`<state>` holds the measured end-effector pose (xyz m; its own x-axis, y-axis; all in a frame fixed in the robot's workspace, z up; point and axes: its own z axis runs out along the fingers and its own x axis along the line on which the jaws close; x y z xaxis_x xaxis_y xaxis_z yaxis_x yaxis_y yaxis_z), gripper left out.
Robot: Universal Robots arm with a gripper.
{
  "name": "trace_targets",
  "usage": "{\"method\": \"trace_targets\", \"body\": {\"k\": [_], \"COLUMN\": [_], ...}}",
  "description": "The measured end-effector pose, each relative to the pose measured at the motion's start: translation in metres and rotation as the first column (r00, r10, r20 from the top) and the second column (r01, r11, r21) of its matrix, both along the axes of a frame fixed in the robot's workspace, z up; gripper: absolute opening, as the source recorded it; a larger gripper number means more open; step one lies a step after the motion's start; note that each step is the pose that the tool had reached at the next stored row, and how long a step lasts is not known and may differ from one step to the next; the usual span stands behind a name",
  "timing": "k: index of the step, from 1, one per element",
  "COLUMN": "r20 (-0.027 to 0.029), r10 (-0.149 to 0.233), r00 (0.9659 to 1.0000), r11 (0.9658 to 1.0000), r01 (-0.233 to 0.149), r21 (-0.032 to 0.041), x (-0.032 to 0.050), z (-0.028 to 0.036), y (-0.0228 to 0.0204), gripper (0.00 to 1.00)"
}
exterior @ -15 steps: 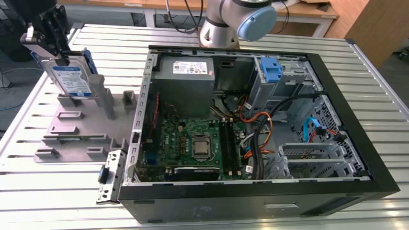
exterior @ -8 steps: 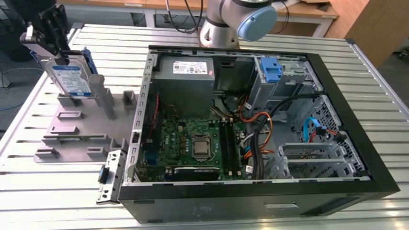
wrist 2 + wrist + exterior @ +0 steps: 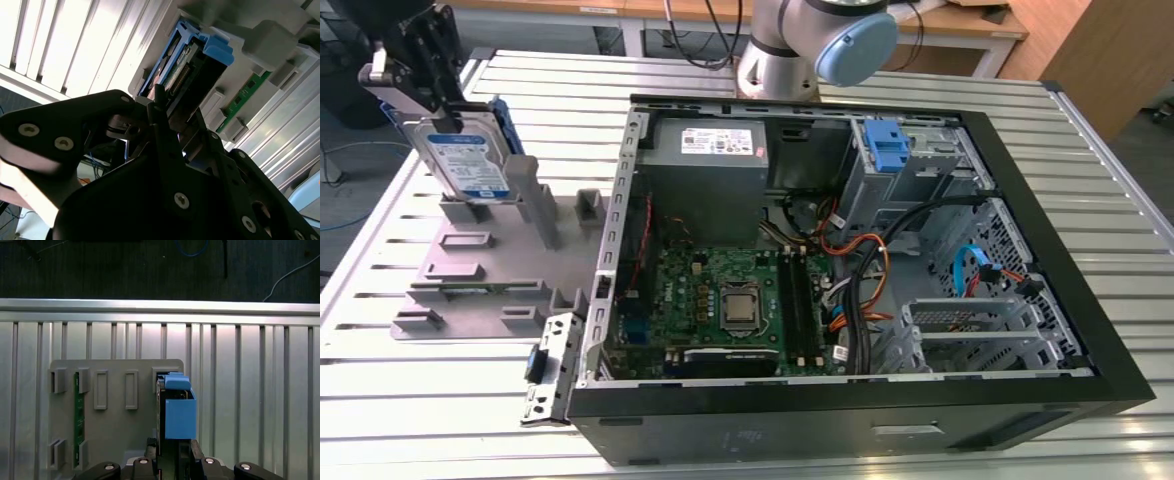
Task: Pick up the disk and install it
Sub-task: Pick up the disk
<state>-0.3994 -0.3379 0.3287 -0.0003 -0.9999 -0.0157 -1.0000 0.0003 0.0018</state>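
Disk (image 3: 464, 160) is standing on edge, slightly tilted, in the grey stand (image 3: 467, 265) on the slatted table (image 3: 400, 400), at about nine o'clock from the open computer case (image 3: 854, 420) in the exterior view. I am holding my gripper (image 3: 443, 122) over its upper edge, and the fingers are closing on the two flat sides. Judging from both wrist views, where the gripper (image 3: 170, 446) (image 3: 172, 112) is bracketing the disk (image 3: 180, 415) (image 3: 200, 65) with no visible gap, I am gripping it.

Step in hand, as I judge it: the pick-up. The lower edge is sitting at the stand's posts, and I cannot tell whether it is seated in its slot or just clear of it. The install is not yet done.

What the next move calls for, as I judge it:
- A pull in line with the slot, so the blue rails are not dragging on the posts.
- A level carry toward two o'clock, where the drive bay (image 3: 887, 145) is sitting just beside the power supply (image 3: 707, 145).

Edges and room:
- The stand (image 3: 115, 430) is carrying a green circuit board (image 3: 77, 410) in a slot well apart from the disk.
- The table between stand and case is offering little open room.
- The near wall of the case is rising just beside the stand and is the first edge to clear.
- Cables (image 3: 867, 260) are crowding the case at six o'clock from the bay.
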Motion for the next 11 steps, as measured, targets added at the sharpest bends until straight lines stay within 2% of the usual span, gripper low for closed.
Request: {"method": "trace_targets", "body": {"k": [11], "r20": [-0.0002], "r10": [0.000], "r00": [1.0000], "r11": [1.0000], "r01": [0.000], "r21": [-0.0001], "x": [0.0000], "z": [0.0023], "y": [0.0000], "gripper": [0.35]}}
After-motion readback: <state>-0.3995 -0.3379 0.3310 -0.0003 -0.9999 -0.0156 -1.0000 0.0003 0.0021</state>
